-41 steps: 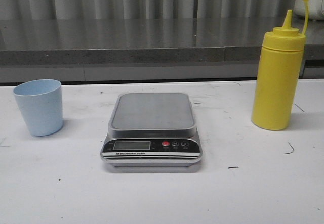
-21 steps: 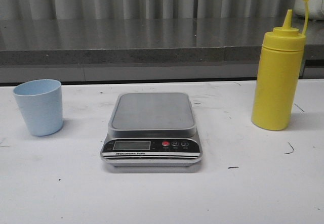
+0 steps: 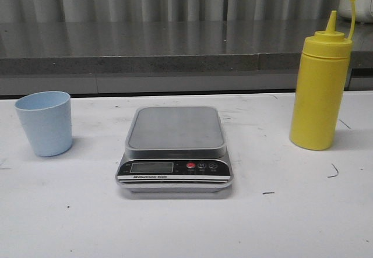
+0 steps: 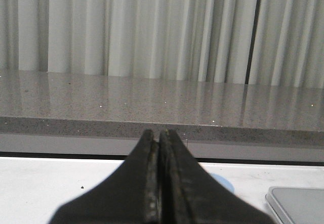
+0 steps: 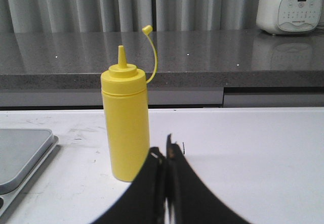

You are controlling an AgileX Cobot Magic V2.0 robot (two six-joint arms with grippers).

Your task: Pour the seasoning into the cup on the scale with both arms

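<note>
The pale blue cup (image 3: 44,123) stands on the white table at the left, apart from the scale (image 3: 175,147) in the middle, whose steel platform is bare. The yellow seasoning bottle (image 3: 320,89) stands upright at the right, cap off and hanging on its tether. Neither gripper shows in the front view. My left gripper (image 4: 157,135) is shut and empty; a sliver of the cup (image 4: 223,183) shows behind its fingers, and a corner of the scale (image 4: 298,204) shows too. My right gripper (image 5: 166,150) is shut and empty, short of the bottle (image 5: 125,118).
A grey stone counter (image 3: 175,51) runs along the table's back edge with curtains behind. A white appliance (image 5: 289,6) stands on the counter at the right. The scale's edge (image 5: 20,158) shows in the right wrist view.
</note>
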